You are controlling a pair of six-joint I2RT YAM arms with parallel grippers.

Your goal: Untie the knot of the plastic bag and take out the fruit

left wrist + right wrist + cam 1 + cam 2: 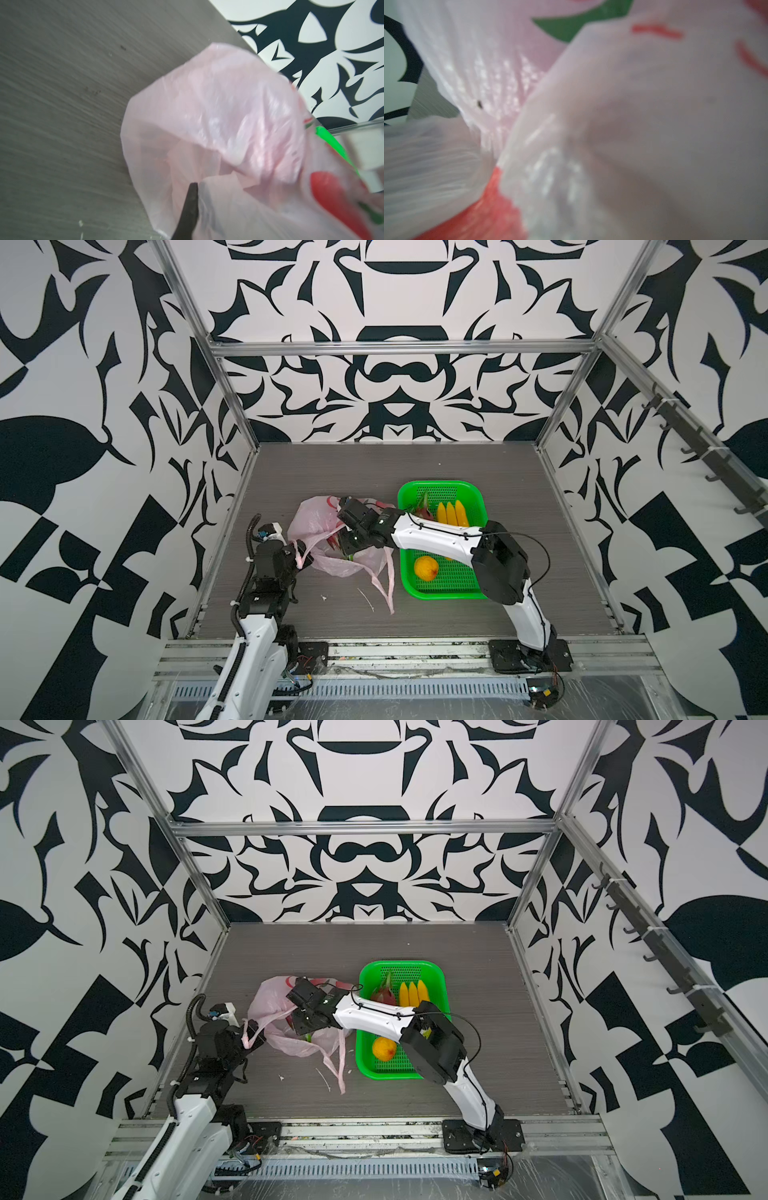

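Looking at left arm first: based front-left, elbow folded, forearm pointing up n away, wrist tipped fwd. Got left claw squeezed fully closed on a handle strand of the plastic bag; can spot one black finger in wrist cam. Then right arm: based front-right, forearm stretched leftward past the middle, wrist angled down. Can't see right claw tips, buried in bag mouth, closed tho afaict.

A green basket sits on the grey table; white scraps (too small to identify) lie to its left. Black-and-white patterned walls surround them.
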